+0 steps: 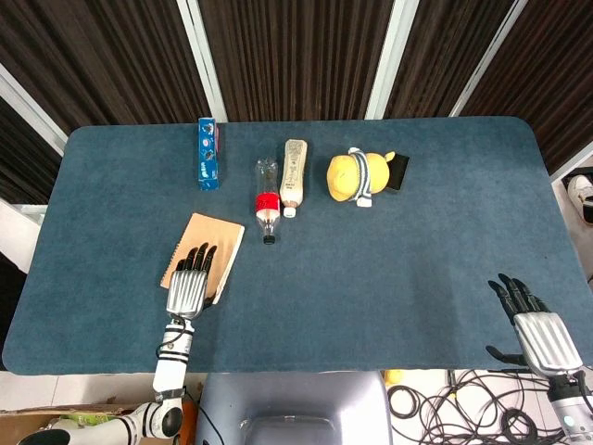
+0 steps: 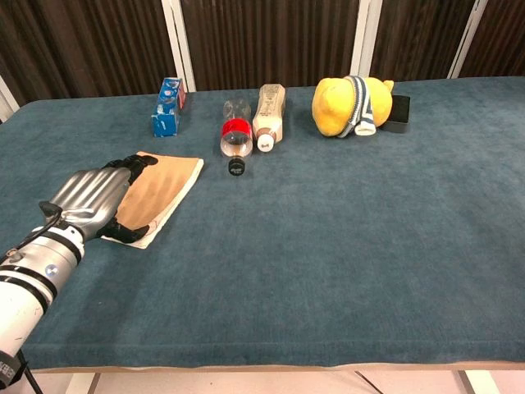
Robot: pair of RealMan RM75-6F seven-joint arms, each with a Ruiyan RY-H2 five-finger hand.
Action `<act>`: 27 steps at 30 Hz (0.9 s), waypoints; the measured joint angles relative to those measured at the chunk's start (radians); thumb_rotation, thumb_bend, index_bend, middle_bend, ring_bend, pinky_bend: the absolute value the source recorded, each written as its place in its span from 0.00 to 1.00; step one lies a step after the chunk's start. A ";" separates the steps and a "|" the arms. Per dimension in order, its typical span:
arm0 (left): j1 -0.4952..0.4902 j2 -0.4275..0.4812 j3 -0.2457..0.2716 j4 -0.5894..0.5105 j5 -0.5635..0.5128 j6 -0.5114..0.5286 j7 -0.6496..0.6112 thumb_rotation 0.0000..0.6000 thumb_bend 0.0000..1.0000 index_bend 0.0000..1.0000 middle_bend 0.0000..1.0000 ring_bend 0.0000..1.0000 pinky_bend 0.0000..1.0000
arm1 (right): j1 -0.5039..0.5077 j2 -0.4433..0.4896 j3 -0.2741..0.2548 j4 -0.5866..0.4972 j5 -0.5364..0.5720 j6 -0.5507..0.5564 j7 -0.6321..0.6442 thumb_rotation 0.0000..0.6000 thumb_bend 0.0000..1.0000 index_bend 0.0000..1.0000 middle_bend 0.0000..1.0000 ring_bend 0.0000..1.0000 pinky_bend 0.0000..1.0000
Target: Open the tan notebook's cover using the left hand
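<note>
The tan notebook [image 1: 211,243] [image 2: 160,185] lies closed and flat on the blue table, left of centre. My left hand [image 1: 190,283] [image 2: 94,197] lies palm down over the notebook's near half, fingers stretched forward across the cover and thumb at its near right edge. The cover is not lifted. My right hand [image 1: 537,329] is held open above the table near the table's front right corner, far from the notebook; the chest view does not show it.
Behind the notebook lie a blue box [image 1: 208,154], a clear bottle with a red label [image 1: 267,199], a beige bottle [image 1: 294,176], a yellow plush toy [image 1: 357,176] and a small black box [image 1: 398,171]. The blue table [image 1: 389,278] ends just behind my left wrist.
</note>
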State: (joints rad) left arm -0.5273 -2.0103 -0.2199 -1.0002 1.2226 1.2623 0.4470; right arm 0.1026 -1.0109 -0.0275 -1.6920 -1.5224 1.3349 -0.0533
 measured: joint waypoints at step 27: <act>-0.024 -0.067 -0.011 0.208 0.042 0.040 -0.026 1.00 0.34 0.57 0.38 0.36 0.39 | 0.006 0.011 -0.008 -0.010 0.003 -0.026 0.003 1.00 0.00 0.00 0.00 0.00 0.24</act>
State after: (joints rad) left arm -0.5514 -2.0774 -0.2305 -0.7922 1.2647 1.3027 0.4213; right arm 0.1086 -0.9996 -0.0359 -1.7025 -1.5190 1.3093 -0.0504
